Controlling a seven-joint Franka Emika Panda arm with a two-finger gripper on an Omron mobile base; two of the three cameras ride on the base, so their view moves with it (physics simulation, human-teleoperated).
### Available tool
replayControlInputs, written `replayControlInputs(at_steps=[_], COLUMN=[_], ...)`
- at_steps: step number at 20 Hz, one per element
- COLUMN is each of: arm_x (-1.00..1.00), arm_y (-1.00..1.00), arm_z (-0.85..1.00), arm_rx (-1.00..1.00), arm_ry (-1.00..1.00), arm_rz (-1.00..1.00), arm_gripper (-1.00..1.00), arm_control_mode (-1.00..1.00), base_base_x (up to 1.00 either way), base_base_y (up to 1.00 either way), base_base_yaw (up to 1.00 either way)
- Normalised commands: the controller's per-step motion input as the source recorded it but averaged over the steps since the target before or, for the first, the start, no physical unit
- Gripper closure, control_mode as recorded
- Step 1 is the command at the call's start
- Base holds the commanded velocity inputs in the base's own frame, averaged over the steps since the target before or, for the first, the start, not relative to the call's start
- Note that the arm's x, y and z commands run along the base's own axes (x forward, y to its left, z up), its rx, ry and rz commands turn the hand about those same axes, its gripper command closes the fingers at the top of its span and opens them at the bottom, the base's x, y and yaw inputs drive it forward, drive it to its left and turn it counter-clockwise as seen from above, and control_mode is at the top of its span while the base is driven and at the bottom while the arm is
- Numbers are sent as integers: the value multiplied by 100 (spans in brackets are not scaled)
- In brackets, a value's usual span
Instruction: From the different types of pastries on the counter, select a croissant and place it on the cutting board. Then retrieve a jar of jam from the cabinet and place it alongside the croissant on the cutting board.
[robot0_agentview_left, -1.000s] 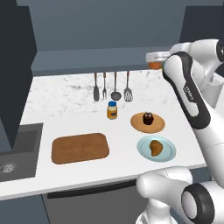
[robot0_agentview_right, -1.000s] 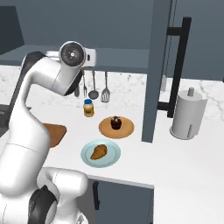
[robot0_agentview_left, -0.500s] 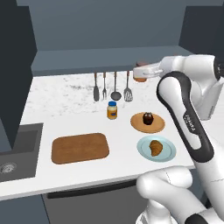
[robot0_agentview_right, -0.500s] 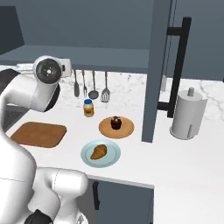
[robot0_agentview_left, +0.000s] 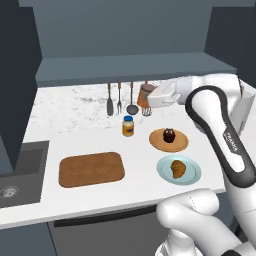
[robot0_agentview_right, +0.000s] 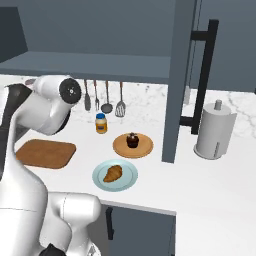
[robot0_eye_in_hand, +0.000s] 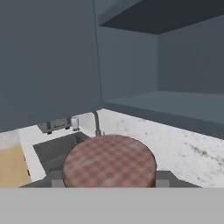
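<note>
The gripper (robot0_agentview_left: 146, 100) hangs in the air above the back of the counter (robot0_agentview_left: 75, 107), just in front of the cabinet (robot0_agentview_left: 135, 67) ledge, its jaws pinching the jam jar (robot0_agentview_left: 145, 94) from both sides. In the left base view the jar pokes out at the hand's 9 o'clock, orange-red below a brownish lid, in front of the hanging utensils (robot0_agentview_left: 120, 100). It looks roughly upright, though its exact tilt is hard to tell. In the hand view the jar's checked lid (robot0_eye_in_hand: 109, 159) faces the camera, but the jar's axis runs across the gripper, with a dark fingertip (robot0_eye_in_hand: 168, 178) at its 3 o'clock edge and another at 9 o'clock; a sink (robot0_eye_in_hand: 61, 148) and tap lie beyond.

On the counter, the croissant (robot0_agentview_left: 177, 168) lies on a pale blue plate (robot0_agentview_left: 165, 172), near the front edge. Its long axis runs roughly from 11 to 5 o'clock in the left base view. The muffin (robot0_agentview_left: 169, 135) sits on a tan plate (robot0_agentview_left: 155, 142) just at the blue plate's 12 o'clock. A yellow jar (robot0_agentview_left: 128, 126) with a blue lid stands at the tan plate's 10 o'clock. The board (robot0_agentview_left: 91, 169) lies flat at the blue plate's 9 o'clock, well apart, its long side parallel to the counter's front edge, nothing on it. In the right base view a paper towel roll (robot0_agentview_right: 215, 131) stands far to the right.
</note>
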Motion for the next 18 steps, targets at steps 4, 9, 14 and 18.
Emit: replayControlInputs(at_steps=[4, 9, 14, 18], arm_x=[-4, -22, -31, -26], arm_y=[38, 48, 19, 0], arm_z=[-29, -28, -23, -16], arm_rx=[-2, -8, -21, -21], arm_ry=[-1, -5, -10, -9], arm_rz=[36, 29, 9, 0], arm_gripper=[100, 100, 100, 100], arm_control_mode=[-100, -100, -100, -100], base_base_x=[0, 0, 0, 0], base_base_y=[0, 0, 0, 0], base_base_yaw=[0, 0, 0, 0])
